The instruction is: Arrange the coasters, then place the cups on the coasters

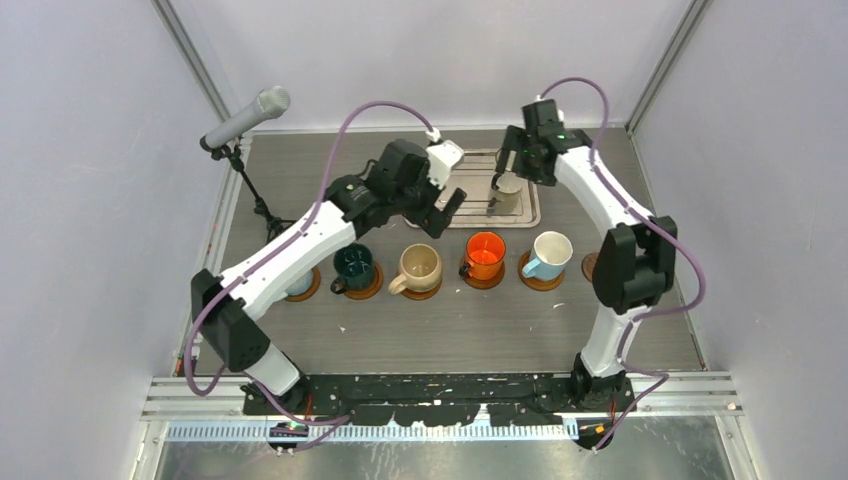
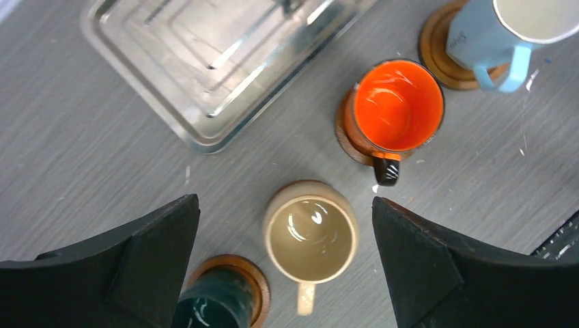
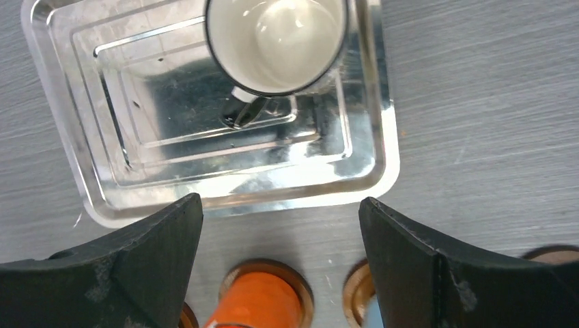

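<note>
Five cups on coasters [image 2: 433, 55], a white cup [image 3: 276, 41] in the tray [image 3: 68, 102].
Pale cup, dark green cup [image 1: 353, 265], beige cup [image 1: 420, 265], orange cup [image 1: 486, 253] and light blue cup [image 1: 551, 253] line the bench [image 1: 450, 330]. Left jaws stand apart, empty, above the beige cup. Right jaws stand apart above the tray's upright white cup.

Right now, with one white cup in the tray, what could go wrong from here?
The white cup stands close to the raised rim of the tray, so the open right gripper might tip it or drag the tray. The free coaster lies right beside the light blue cup, partly under the right arm, so placing could knock that cup.
</note>
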### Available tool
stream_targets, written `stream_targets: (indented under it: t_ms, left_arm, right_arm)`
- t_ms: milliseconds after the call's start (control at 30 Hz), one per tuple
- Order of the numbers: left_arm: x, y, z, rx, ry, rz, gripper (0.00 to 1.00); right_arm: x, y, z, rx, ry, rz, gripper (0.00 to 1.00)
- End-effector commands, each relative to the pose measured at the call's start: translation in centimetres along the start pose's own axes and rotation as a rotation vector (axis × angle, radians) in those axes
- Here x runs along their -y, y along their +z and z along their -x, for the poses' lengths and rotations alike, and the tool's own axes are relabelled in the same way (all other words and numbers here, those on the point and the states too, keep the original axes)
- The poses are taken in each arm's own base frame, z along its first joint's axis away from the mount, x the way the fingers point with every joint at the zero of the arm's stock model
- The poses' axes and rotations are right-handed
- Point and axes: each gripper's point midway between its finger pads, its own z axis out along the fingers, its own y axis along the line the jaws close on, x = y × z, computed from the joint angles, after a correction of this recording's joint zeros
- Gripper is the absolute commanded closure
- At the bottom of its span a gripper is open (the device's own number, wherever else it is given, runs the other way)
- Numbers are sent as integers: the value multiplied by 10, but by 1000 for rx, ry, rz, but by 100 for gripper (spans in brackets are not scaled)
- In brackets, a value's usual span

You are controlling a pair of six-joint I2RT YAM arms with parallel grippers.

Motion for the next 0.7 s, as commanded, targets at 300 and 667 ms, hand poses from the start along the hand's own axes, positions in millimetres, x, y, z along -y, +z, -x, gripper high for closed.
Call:
stream_targets:
  t_ms: [300,667]
  left_arm:
    - [-32,-48,9,102,-43,77,0]
    - [-34,-46,-4,72,-76,78,0]
  right_arm:
    - [-38,46,12,51,85,-145,12]
    - [-32,79,0,11,35,-209,16]
